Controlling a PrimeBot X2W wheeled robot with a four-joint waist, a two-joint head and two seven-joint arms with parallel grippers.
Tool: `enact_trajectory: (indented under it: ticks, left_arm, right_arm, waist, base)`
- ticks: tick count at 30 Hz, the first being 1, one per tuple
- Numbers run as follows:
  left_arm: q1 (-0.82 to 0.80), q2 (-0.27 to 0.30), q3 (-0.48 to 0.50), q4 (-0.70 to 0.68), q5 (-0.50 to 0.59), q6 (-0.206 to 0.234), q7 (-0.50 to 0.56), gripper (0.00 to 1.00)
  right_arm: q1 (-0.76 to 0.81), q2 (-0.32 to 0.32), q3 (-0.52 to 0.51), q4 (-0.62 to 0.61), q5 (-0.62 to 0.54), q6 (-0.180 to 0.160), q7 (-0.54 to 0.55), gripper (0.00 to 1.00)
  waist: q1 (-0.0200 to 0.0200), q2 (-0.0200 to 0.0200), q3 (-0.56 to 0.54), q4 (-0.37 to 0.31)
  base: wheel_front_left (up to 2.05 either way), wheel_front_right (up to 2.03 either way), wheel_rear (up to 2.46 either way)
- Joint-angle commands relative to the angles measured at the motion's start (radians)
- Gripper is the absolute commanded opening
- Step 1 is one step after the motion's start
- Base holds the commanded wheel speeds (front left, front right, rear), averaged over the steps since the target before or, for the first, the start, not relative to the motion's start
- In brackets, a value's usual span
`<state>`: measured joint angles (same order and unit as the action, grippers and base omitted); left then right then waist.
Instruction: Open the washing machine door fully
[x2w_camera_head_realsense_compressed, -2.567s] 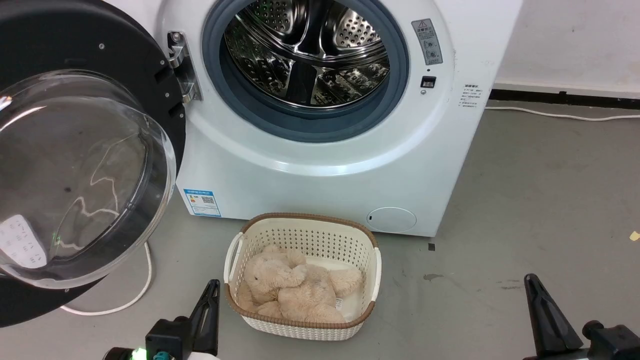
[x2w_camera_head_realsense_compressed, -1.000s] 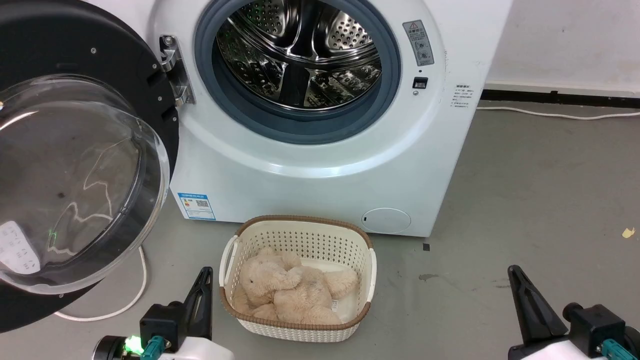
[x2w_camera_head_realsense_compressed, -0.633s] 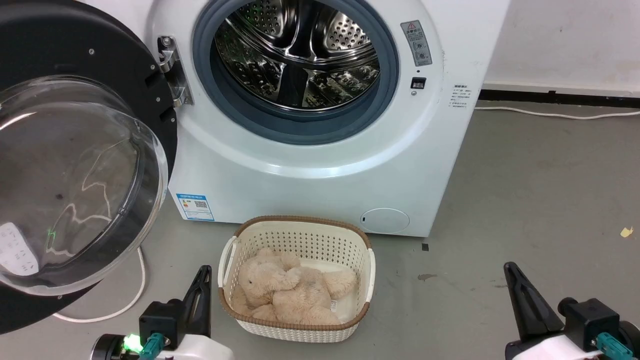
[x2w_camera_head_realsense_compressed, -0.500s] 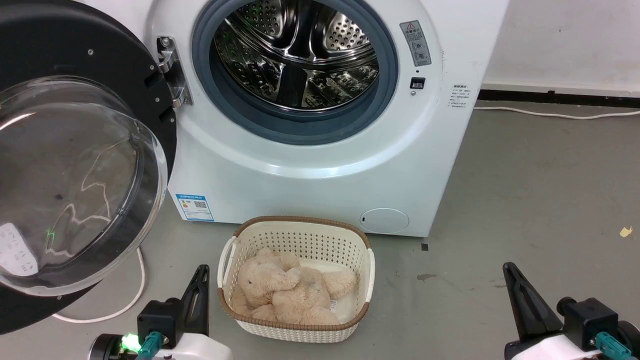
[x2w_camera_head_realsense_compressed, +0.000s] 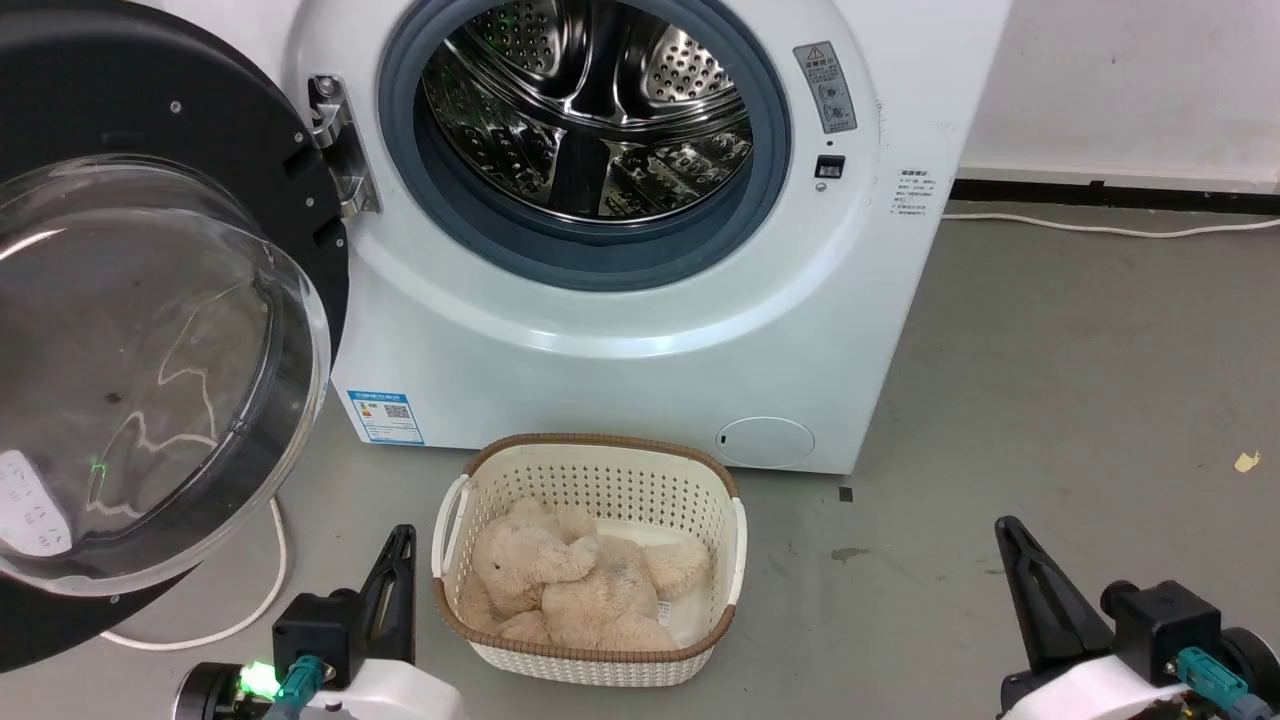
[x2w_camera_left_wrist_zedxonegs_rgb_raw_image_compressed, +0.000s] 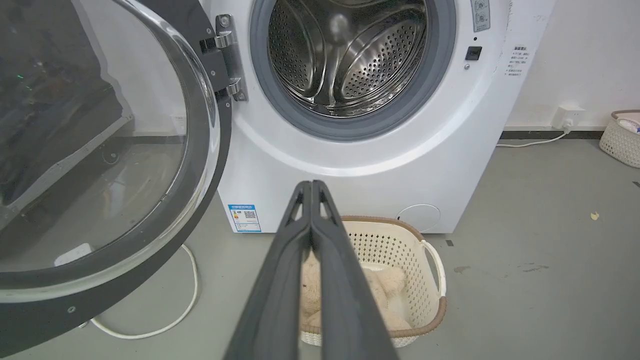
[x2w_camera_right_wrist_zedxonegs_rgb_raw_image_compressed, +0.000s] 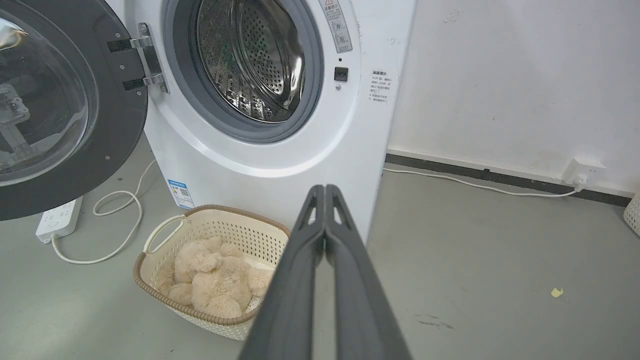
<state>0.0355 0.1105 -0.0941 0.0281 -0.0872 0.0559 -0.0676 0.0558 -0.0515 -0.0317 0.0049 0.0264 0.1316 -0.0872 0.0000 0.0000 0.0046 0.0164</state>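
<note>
- Washing machine door (x2w_camera_head_realsense_compressed: 150, 330) hangs swung wide out at the left, well off the washing machine (x2w_camera_head_realsense_compressed: 620, 380).
- Left gripper (x2w_camera_head_realsense_compressed: 402, 535), near, fingers pressed together, empty.
- Right gripper (x2w_camera_head_realsense_compressed: 1005, 530) likewise; looks done, so keep both clear of that door.

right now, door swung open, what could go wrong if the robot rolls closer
The basket sits on the floor right before the washing machine; rolling in could bump it. The white cable loops on the floor below the washing machine door and might snag a wheel. Swinging the left gripper outward could strike that door.
</note>
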Motion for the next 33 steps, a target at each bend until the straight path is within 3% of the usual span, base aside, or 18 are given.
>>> enact_trajectory:
  ticks: [1, 33]
  left_arm:
    - [-0.018, -0.004, 0.008, -0.005, 0.013, -0.007, 0.005, 0.0]
    - [-0.032, -0.05, 0.078, -0.024, 0.073, -0.047, 0.056, 0.0]
  right_arm:
    - [-0.014, 0.001, 0.003, -0.003, -0.004, -0.001, 0.006, 0.0]
    - [-0.048, 0.001, 0.026, -0.004, -0.022, -0.001, 0.072, 0.0]
  waist:
    - [0.0, 0.0, 0.0, -0.001]
    - [0.0, 0.0, -0.004, -0.013]
  base:
    - [0.0, 0.0, 0.0]
    - [0.0, 0.0, 0.0]
